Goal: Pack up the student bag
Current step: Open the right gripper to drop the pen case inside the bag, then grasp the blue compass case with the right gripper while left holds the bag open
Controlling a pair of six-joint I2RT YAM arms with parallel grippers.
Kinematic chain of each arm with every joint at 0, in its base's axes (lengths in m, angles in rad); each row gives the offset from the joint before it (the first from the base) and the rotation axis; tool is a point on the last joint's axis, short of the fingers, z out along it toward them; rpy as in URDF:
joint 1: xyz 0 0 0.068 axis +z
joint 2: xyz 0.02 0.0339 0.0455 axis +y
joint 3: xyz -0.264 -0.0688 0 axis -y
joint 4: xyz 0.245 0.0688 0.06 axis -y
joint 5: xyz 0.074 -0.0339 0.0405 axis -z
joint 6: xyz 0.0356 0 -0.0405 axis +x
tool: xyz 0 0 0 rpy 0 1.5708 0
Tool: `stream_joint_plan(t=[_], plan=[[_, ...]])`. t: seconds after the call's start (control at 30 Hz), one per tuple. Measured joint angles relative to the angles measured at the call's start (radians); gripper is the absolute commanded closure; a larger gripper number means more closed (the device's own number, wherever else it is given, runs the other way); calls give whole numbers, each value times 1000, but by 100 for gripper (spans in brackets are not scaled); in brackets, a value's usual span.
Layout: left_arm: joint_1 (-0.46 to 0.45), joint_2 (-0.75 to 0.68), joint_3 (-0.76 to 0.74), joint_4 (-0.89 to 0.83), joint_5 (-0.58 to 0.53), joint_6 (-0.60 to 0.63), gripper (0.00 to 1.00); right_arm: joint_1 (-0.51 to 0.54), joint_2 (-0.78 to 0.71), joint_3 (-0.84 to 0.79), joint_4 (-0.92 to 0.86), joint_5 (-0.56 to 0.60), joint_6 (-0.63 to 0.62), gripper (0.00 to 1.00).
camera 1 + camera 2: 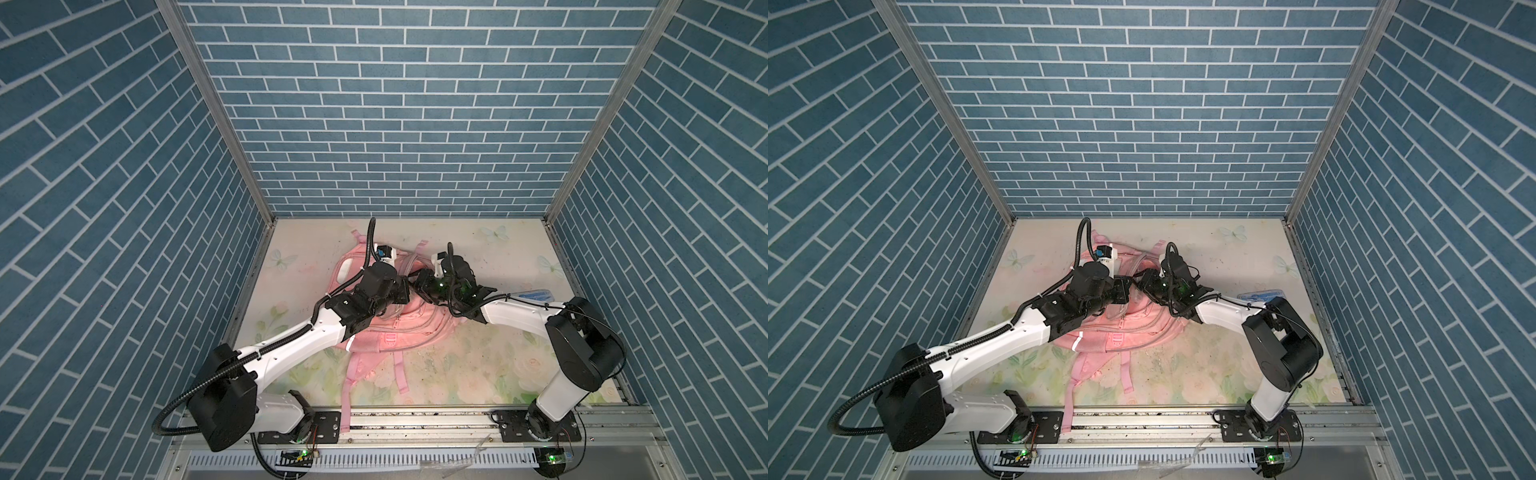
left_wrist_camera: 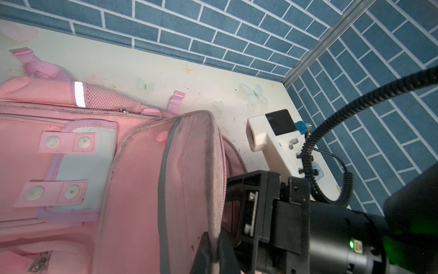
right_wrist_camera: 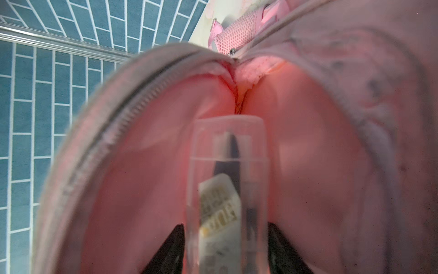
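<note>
in both top views the student bag (image 1: 390,332) lies on the flowered table (image 1: 478,257), in the lower middle of the frame. the left gripper (image 2: 213,239) is pressed together on the rim of the bag's raised flap (image 2: 189,166). the right gripper (image 3: 226,225) reaches into the opening, its fingers either side of a clear case (image 3: 227,147); whether they squeeze it, i cannot tell.

Bright, even light; only faint shadows under the arms (image 1: 299,345) in both top views. Brick walls (image 1: 104,187) bow toward frame edges. Between the right jaws the clear case (image 3: 227,194) is blurred; the bag (image 2: 132,189) beside the left jaws is sharp.
</note>
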State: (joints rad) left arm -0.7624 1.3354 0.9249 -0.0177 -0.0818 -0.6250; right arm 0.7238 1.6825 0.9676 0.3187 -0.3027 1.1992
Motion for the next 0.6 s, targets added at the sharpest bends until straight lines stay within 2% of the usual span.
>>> stream_joint_plan(t=[0.1, 0.3, 0.4, 0.5, 0.6], plan=[[1, 0, 0, 1, -2, 2, 100, 0, -21, 24, -67, 39, -64, 28], [3, 0, 1, -6, 2, 13, 100, -30, -119, 23, -213, 89, -181, 29], [3, 0, 6, -16, 10, 29, 100, -77, -224, 8, -333, 169, -270, 28], [4, 8, 16, -29, 26, 41, 100, -193, -361, -9, -466, 256, -391, 24], [3, 23, 20, -28, 47, 51, 100, -409, -465, -40, -547, 277, -488, 23]])
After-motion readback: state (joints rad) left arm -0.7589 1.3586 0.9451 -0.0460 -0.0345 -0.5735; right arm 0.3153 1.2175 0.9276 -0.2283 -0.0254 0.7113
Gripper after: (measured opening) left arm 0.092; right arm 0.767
